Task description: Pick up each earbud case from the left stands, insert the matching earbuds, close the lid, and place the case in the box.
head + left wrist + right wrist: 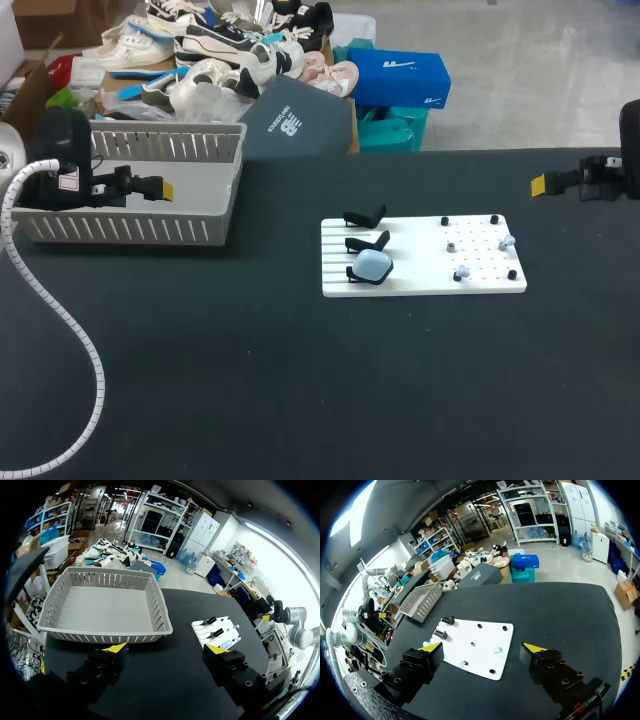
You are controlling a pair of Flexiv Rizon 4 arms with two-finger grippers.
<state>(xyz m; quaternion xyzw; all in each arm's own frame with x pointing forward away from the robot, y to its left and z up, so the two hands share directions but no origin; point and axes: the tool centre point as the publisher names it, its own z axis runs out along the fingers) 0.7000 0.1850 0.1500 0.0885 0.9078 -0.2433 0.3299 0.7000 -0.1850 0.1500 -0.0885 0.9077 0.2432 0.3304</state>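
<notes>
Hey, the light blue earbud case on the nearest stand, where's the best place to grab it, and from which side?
Probably from above, pinching the light blue case across its rounded upper body. Its black stand seems to cradle it from below, leaving the top free, so it should lift straight up.

you'll find a white rectangular board [420, 282] lying flat near the table's middle. along its left side three black stands stand in a row: the farthest black stand [365, 216] and the middle black stand [368, 242] are bare, and the nearest black stand [354, 275] carries a pale blue rounded earbud case [374, 264]. on the board's right half lie two small pale blue earbuds, one earbud [507, 241] near the right edge, the other earbud [462, 271] nearer the front. well apart to the left, a grey slatted plastic box [130, 232] sits upright, top open.
</notes>
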